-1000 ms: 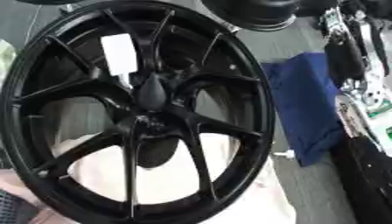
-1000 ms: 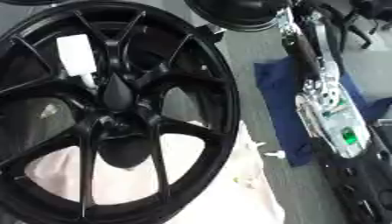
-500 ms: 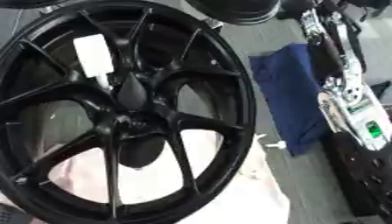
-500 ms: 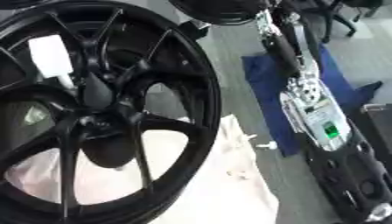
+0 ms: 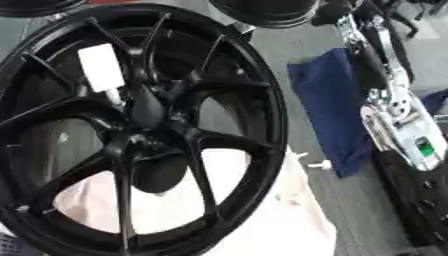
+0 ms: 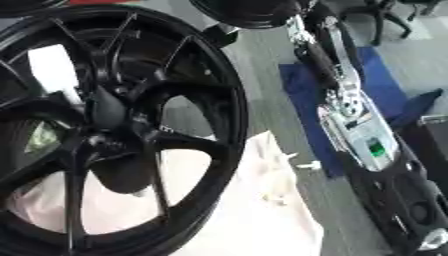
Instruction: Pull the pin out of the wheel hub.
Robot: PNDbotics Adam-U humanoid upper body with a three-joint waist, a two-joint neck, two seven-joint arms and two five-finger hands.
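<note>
**Black wheel at left, right arm well apart at the right edge**

Across the left and centre, lying tilted on a pale pinkish-white cloth (image 5: 262, 225): a large glossy black alloy wheel (image 5: 262, 107) with slim forked spokes. Stuck on its upper left part, in front of the spokes, a white rectangular label (image 5: 101, 67). At the meeting of the spokes, the dark wheel hub (image 5: 144, 107), left of the view's centre and with nothing touching it. No telling the pin from the black metal there.

Above, cut by the top edge, the rim of a second black wheel (image 5: 262, 12).

Just right of the pale cloth, on the grey floor (image 6: 262, 75), a small white peg-shaped thing (image 6: 306, 165), at the near edge of a dark blue cloth (image 5: 328, 100).

Over that blue cloth and down the right side, reaching from the lower right corner up toward the top edge: the silver and black right arm (image 6: 354, 122), with a small green light on its silver casing. At its far end the right hand (image 6: 302, 30), too muddled with the arm's parts to tell whether spread or closed; well apart from the hub, just beside the second wheel's rim.
</note>
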